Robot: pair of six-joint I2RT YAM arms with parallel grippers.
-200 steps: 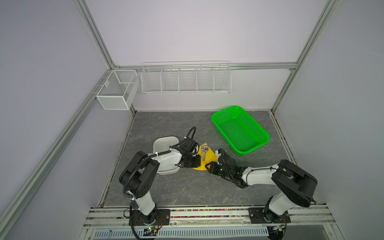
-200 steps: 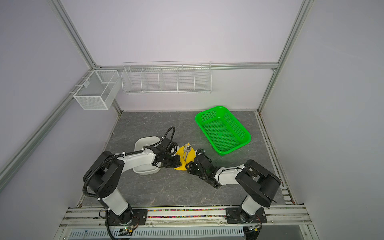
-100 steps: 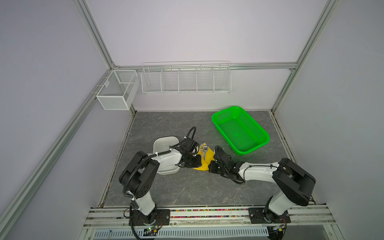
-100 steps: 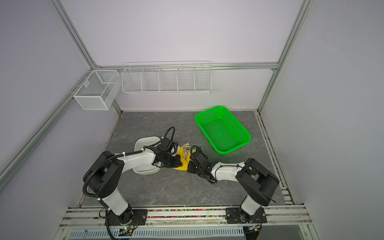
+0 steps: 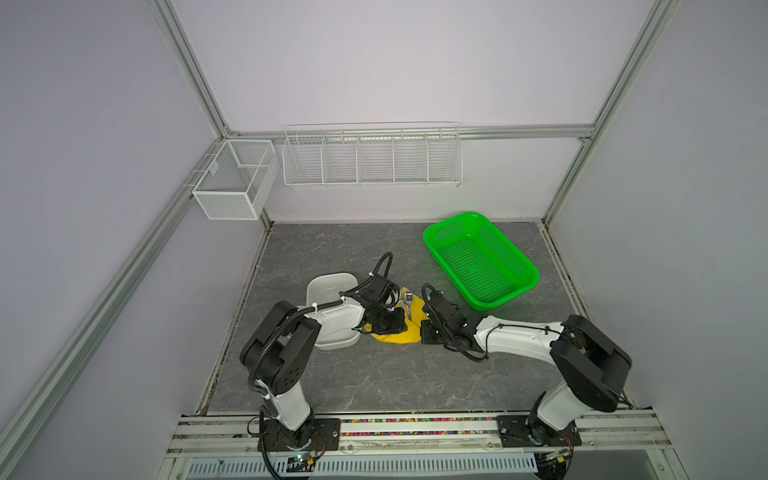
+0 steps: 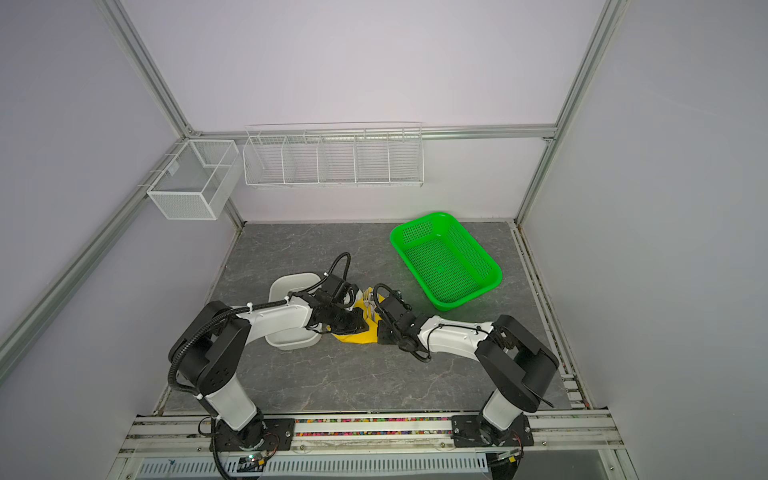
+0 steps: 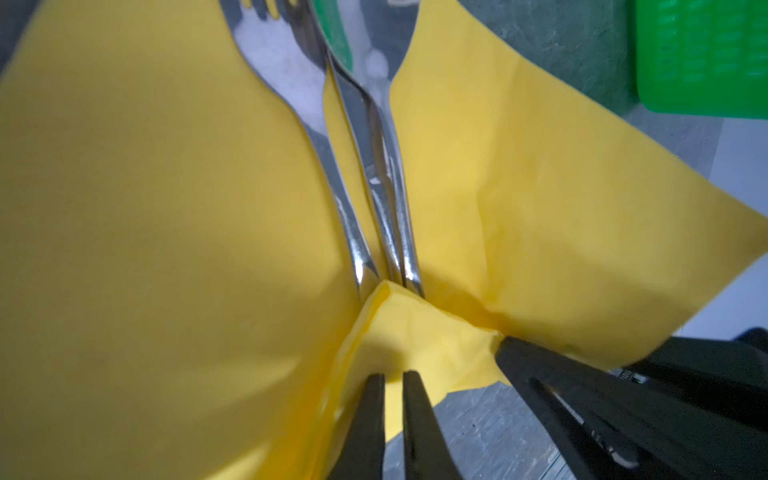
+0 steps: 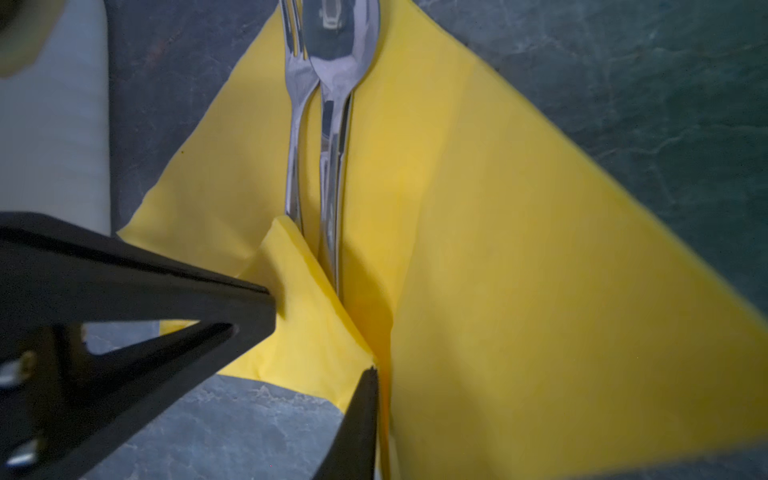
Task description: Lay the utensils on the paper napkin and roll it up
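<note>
Left hand: pinching the folded corner of the paper napkin, fingers pressed nearly together.
Right hand: touching a raised side flap; only one finger is showing, so I cannot tell whether it is gripping.
Utensils: fork and spoon are lying side by side mid-sheet, handle ends going under the fold.
Risk: opposing pulls are likely to tear the thin paper; tilting could let the cutlery slide out.
Views: the wrist views are showing the fold; the top views are showing a yellow patch with cutlery on it on the counter between white tray and green basket.
</note>
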